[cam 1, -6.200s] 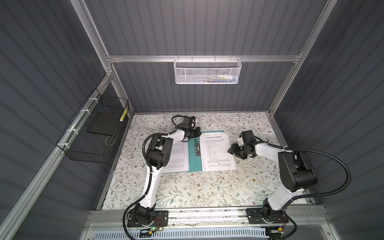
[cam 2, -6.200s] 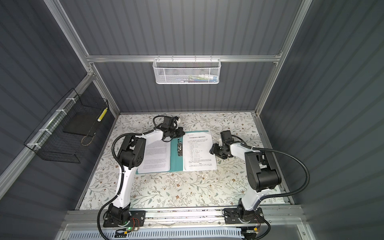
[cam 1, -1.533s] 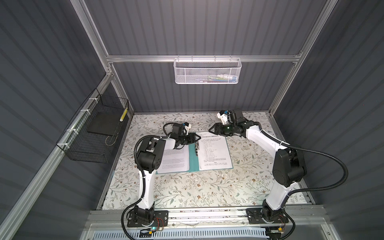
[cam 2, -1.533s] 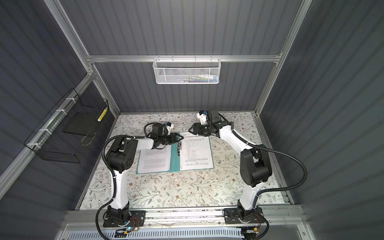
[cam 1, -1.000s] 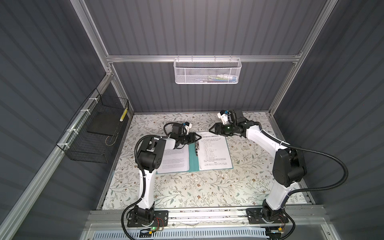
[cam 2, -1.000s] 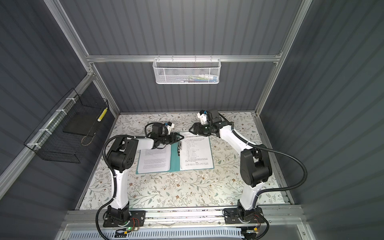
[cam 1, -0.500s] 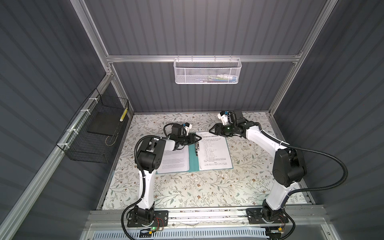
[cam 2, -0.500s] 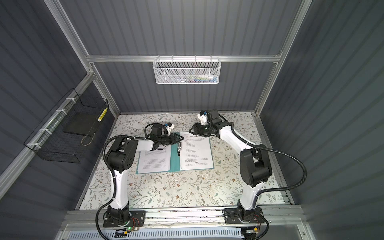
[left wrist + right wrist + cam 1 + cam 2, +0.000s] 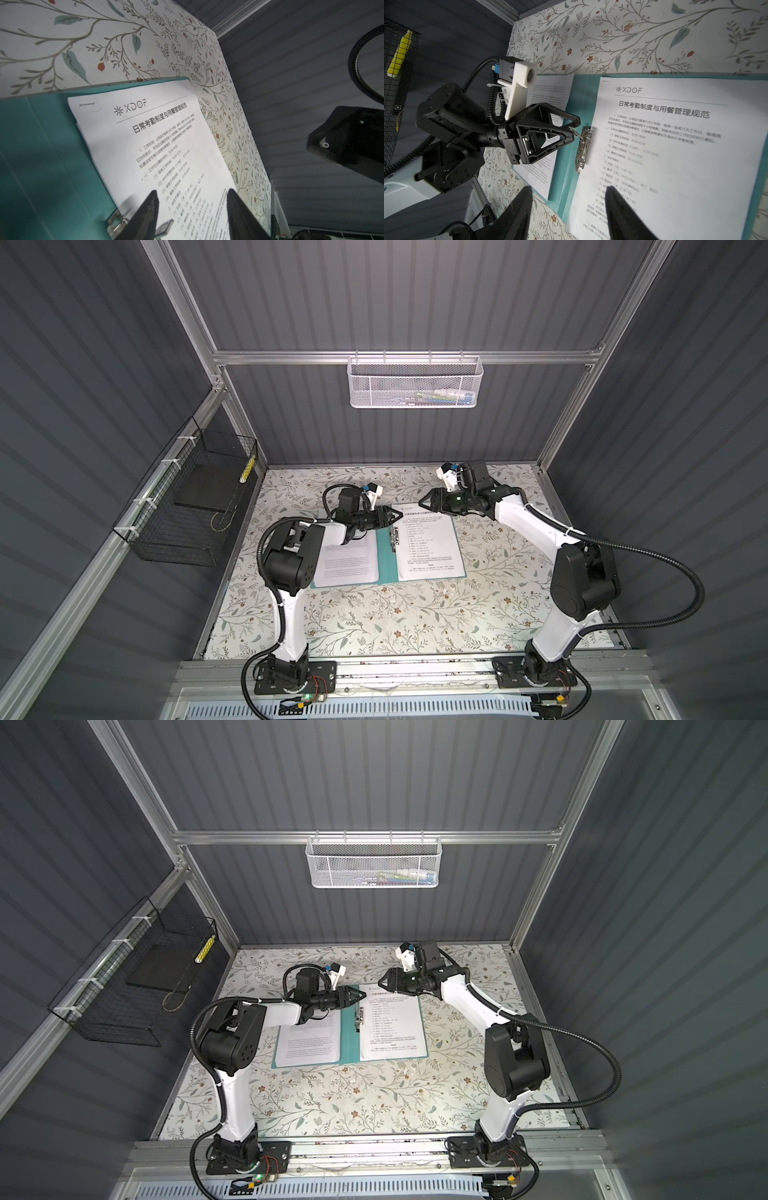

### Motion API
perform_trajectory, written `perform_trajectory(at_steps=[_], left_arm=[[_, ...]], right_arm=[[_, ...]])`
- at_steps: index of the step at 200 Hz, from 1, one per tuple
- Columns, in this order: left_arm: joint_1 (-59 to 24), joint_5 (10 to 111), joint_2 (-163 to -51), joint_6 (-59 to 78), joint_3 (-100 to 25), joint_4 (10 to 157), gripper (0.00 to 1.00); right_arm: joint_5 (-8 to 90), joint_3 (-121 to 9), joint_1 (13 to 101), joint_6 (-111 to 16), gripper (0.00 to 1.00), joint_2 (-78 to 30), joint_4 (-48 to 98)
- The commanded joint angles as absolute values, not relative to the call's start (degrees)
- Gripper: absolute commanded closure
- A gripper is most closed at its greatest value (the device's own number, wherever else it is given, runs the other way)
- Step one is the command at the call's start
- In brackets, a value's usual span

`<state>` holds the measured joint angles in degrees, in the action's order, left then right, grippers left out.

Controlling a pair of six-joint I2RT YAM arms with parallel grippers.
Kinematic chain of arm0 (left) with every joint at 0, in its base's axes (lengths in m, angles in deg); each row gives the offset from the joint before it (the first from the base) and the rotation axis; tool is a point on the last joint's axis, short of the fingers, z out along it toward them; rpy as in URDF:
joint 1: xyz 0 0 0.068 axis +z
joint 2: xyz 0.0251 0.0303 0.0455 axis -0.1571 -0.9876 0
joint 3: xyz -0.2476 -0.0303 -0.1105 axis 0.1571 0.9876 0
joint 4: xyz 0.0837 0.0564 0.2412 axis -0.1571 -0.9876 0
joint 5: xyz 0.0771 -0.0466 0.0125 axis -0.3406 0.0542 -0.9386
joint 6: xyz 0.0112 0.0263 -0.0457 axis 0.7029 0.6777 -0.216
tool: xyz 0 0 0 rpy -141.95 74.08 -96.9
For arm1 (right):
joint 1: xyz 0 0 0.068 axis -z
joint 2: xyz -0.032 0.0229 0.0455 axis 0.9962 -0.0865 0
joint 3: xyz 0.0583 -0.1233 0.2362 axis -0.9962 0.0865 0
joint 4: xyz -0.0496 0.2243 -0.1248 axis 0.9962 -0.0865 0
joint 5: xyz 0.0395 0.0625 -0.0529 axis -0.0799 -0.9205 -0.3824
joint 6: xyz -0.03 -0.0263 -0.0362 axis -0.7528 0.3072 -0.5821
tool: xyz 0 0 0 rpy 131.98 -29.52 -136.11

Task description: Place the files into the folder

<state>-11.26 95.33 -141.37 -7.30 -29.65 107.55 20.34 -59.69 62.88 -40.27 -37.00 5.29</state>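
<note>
The folder (image 9: 384,562) lies open and flat on the table (image 9: 374,614), about the middle and toward the back wall, in both top views. The files (image 9: 428,547) lie on its right cover: a thin white stack with black text and the heading "XDOF" at the far end, with a teal border showing around it. On the left cover lies one more sheet (image 9: 351,562) with smaller text; the left arm (image 9: 332,533) hides its far part. The clip (image 9: 583,149) runs along the spine, right at the inner edge of the files. Whether the stack is under it I cannot tell.

The left gripper (image 9: 397,515) is low at the far end of the clip. Its jaws stand apart, and the thin lever (image 9: 574,130) of the clip rises between the fingertips. In the left wrist view the lever is close to one finger with a clear gap to the other, so nothing is clamped.

The right gripper (image 9: 420,502) hangs over the far edge of the folder, just beyond the heading, and points toward the left gripper. Its jaws are also apart, with nothing between them. The two grippers are near each other but not touching.

A wire basket (image 9: 166,539) on the left wall holds a black slab (image 9: 205,489). A mesh basket (image 9: 415,381) hangs on the back rail.
</note>
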Motion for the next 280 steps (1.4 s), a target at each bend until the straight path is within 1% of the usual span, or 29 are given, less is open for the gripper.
perform_trajectory(at_steps=[1,40,71,94,110,140,154,182,186,202,224,234,280], left_arm=[[-12.5,96.0,-138.5,-6.3,-27.5,108.2,0.46],[-13.5,94.4,-135.0,-6.2,-23.1,109.4,0.47],[-13.5,92.1,-131.7,-6.7,-20.9,109.3,0.46],[-13.5,88.4,-127.6,-7.0,-19.5,107.7,0.42],[-13.5,84.9,-123.9,-6.5,-19.3,103.7,0.41],[-13.6,76.4,-116.2,-5.6,-17.0,94.1,0.45],[-13.6,73.6,-112.9,-6.2,-13.9,92.3,0.48],[-13.6,70.5,-105.9,-6.9,-6.6,90.5,0.49],[-13.6,68.5,-104.8,-6.7,-5.7,90.0,0.49],[-13.6,66.7,-100.8,-5.4,-2.6,87.2,0.49],[-13.6,64.8,-96.4,-3.3,0.6,83.7,0.48],[-13.6,64.3,-95.3,-3.0,2.1,83.4,0.48],[-13.5,65.1,-97.0,-3.6,7.2,86.8,0.5]], right_arm=[[20.8,-58.2,62.3,-40.4,0.41,-35.0,5.6],[21.6,-55.4,61.8,-40.3,0.41,-32.7,6.6],[24.5,-54.7,61.0,-39.1,0.42,-32.0,5.3],[25.8,-53.7,59.9,-37.6,0.43,-32.2,4.8],[26.9,-52.4,59.0,-36.4,0.45,-32.3,5.4],[24.5,-49.3,57.3,-32.4,0.53,-33.6,9.3],[22.8,-47.5,56.7,-29.1,0.62,-34.5,12.3],[21.0,-44.3,55.6,-21.2,0.73,-36.0,18.8],[20.9,-43.9,55.6,-19.7,0.73,-36.2,19.8],[20.1,-42.5,55.4,-14.2,0.73,-37.7,23.3],[18.0,-42.1,55.4,-9.0,0.67,-40.8,27.1],[16.6,-42.4,55.4,-7.3,0.67,-42.5,28.6],[13.5,-45.0,55.2,-3.8,0.67,-49.0,32.5]])
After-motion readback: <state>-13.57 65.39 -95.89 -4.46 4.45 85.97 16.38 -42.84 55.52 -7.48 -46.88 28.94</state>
